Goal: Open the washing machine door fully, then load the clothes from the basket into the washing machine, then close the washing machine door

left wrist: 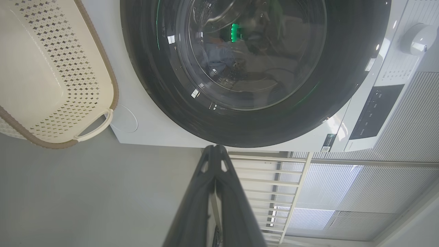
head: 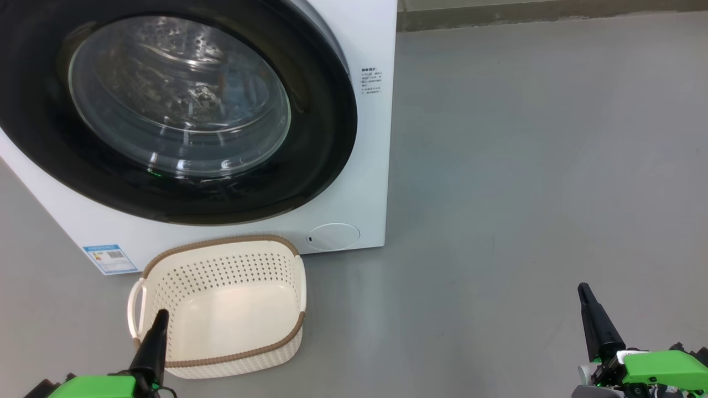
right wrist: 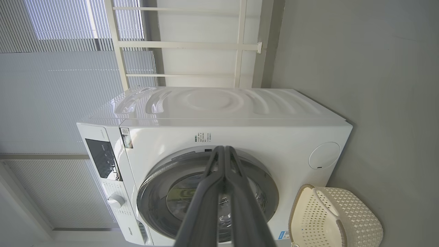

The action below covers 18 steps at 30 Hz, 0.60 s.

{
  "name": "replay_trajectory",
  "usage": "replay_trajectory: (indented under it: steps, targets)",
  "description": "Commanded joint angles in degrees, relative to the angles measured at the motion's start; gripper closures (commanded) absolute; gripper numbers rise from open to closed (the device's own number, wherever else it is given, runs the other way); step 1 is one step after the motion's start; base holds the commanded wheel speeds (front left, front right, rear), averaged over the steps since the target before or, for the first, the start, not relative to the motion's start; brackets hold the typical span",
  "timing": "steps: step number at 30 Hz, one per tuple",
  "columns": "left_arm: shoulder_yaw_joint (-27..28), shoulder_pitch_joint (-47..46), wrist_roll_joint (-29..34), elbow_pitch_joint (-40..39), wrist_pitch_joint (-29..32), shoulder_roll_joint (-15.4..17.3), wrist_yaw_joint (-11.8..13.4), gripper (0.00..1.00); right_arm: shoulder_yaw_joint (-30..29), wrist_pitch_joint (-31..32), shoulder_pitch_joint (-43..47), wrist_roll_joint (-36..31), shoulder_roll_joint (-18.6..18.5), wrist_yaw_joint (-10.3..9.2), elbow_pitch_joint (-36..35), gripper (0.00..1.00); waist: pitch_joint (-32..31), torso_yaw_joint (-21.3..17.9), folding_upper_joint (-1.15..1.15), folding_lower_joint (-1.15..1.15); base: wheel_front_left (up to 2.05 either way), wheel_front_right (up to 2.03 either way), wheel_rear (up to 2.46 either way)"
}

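head view: the washing machine door [head: 310, 138] sits shut on the white washing machine [head: 376, 110], the basket [head: 221, 241] on the grey floor [head: 525, 166] just before it. the left gripper [head: 161, 315] hovers by the basket's near corner, the right gripper [head: 584, 288] well apart to the right, both with fingers [left wrist: 195, 206] pressed together on nothing. behind the glass [left wrist: 274, 51] in the left wrist view, a bluish heap, possibly the clothes [left wrist: 217, 60], lies in the drum [left wrist: 240, 80].
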Motion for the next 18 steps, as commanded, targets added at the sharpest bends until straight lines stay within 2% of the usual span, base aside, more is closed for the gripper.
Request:
replay_trajectory:
  steps: [1, 18]
  targets:
    - [1.92, -2.37, -0.42, -1.11, 0.36, 1.25, -0.57, 1.00, 0.99, 0.51, -2.50, 0.02, -0.16, 0.09, -1.41, 1.00, 0.00, 0.00, 0.00, 0.00, 0.00, 0.00, 0.00]
    - [1.91, -2.37, -0.42, -1.12, 0.36, 1.25, -0.57, 1.00, 0.86, 0.61, -2.52, -0.09, -0.07, 0.09, -1.41, 1.00, 0.00, 0.00, 0.00, 0.00, 0.00, 0.00, 0.00]
